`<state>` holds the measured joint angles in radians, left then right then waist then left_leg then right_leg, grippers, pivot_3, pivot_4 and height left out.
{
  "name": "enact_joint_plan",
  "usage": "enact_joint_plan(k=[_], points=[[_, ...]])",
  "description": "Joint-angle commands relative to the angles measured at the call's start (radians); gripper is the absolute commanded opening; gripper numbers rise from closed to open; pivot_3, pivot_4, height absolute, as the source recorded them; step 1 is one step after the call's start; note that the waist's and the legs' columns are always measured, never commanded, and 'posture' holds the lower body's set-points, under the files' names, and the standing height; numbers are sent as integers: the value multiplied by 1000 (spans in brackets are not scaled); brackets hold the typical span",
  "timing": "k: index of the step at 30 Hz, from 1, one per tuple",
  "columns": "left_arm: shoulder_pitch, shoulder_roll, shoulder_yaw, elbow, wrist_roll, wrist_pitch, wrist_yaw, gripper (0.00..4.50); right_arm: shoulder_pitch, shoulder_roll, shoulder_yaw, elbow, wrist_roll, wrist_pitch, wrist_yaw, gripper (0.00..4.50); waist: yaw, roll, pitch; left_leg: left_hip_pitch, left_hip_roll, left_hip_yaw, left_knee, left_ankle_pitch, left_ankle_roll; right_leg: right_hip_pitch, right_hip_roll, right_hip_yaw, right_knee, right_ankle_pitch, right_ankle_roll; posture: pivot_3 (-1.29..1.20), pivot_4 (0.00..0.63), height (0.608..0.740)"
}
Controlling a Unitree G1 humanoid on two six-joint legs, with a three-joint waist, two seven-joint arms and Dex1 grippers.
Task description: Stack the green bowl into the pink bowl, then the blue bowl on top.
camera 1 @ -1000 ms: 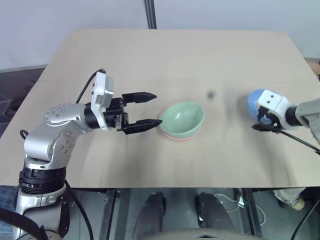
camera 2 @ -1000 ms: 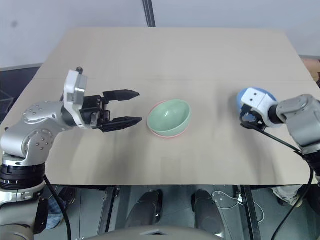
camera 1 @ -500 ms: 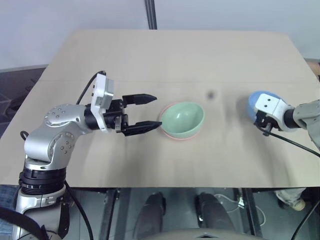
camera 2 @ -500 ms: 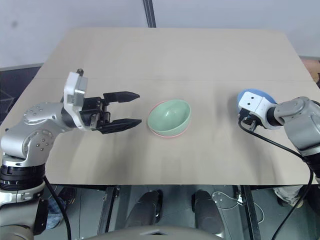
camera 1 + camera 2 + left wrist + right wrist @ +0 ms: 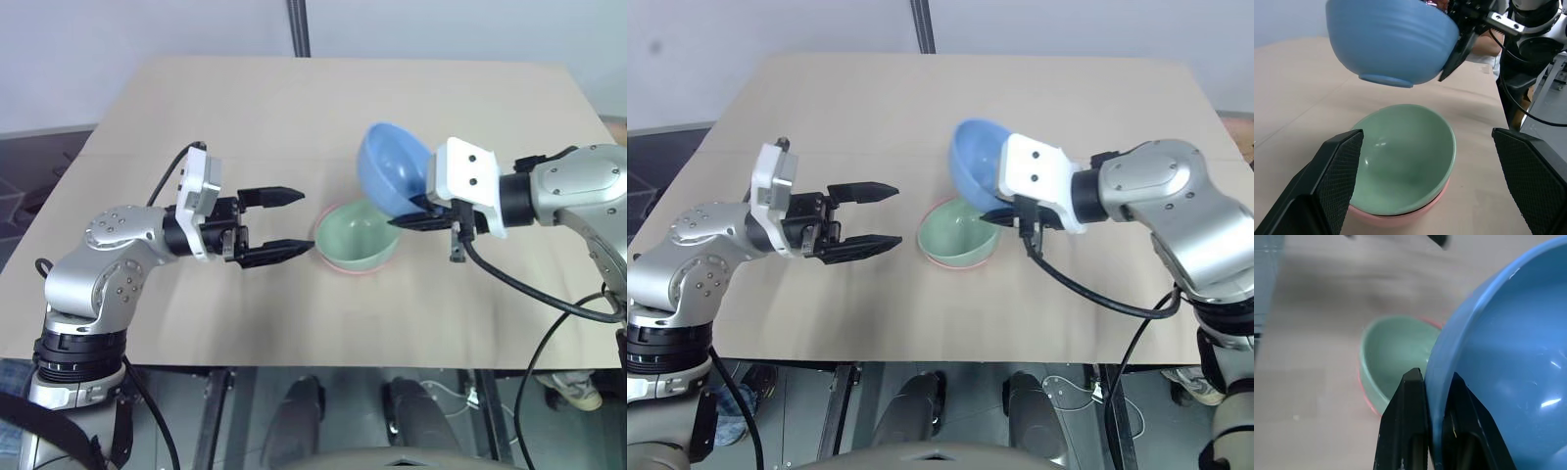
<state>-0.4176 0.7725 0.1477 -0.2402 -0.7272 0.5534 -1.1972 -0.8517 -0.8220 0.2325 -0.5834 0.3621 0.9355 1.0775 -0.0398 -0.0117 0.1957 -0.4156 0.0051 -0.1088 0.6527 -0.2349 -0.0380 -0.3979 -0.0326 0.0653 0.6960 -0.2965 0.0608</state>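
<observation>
**Blue bowl held in the air above the green-in-pink stack**

The green bowl (image 5: 358,235) sits nested inside the pink bowl (image 5: 345,267), of which a thin salmon rim shows beneath the green one. The pair rests upright on the table (image 5: 294,108), near the middle of its front half.

Taking this stack as the landmark: the blue bowl (image 5: 392,168) hangs above it, off the table and clear of the green rim, shifted a little toward the far side and the robot's right. It is tilted, its hollow turned toward the right arm and upward, its base toward the robot's left. In the left wrist view its underside (image 5: 1388,41) hangs over the green bowl's hollow with open space between the two.

The right gripper (image 5: 1436,423) pinches the blue bowl's rim, one black finger (image 5: 1411,426) outside the wall and the other inside, pressed tight on the thin edge. It reaches in from the stack's right side, angled slightly downward.

The left gripper (image 5: 284,223) is level on the stack's left, pointing straight at it, its two black fingers spread wide and holding nothing. The near fingertip stands just beside the green bowl's rim; whether it touches cannot be told. In the left wrist view the stack sits between the two spread fingers (image 5: 1327,181).
</observation>
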Motion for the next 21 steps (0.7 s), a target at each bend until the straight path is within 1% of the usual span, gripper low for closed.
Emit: enact_joint_plan(k=[1,5,11,12,13,15,21], points=[[-12,11,8,4,0,-14,-11,4454,-40,24,64,-43,16,18,-8,38,-2,0,0,0,0,0,0,0,0,0,0,0,0,0,0,0,150,740],[-16,4,0,3,-12,-4,-17,4454,-72,63,140,-36,4,29,-20,38,-4,0,0,0,0,0,0,0,0,0,0,0,0,0,0,0,150,740],[-4,12,2,0,-10,-3,-23,4454,-83,95,160,-40,15,32,-30,38,-2,0,0,0,0,0,0,0,0,0,0,0,0,0,0,0,150,740],[-2,13,2,-2,-11,-2,-23,4454,-83,96,159,-41,15,37,-33,781,-3,0,0,0,0,0,0,0,0,0,0,0,0,0,0,0,150,740],[-1,14,3,-3,-11,-1,-24,4454,-84,98,159,-40,12,42,-39,1051,-3,0,0,0,0,0,0,0,0,0,0,0,0,0,0,0,150,740],[1,15,4,-5,-10,0,-25,4454,-84,99,157,-36,9,49,-50,1980,-3,0,0,0,0,0,0,0,0,0,0,0,0,0,0,0,150,740],[-2,14,7,0,3,-6,-11,4454,-53,44,120,-36,28,47,-33,1980,-3,0,0,0,0,0,0,0,0,0,0,0,0,0,0,0,150,740]])
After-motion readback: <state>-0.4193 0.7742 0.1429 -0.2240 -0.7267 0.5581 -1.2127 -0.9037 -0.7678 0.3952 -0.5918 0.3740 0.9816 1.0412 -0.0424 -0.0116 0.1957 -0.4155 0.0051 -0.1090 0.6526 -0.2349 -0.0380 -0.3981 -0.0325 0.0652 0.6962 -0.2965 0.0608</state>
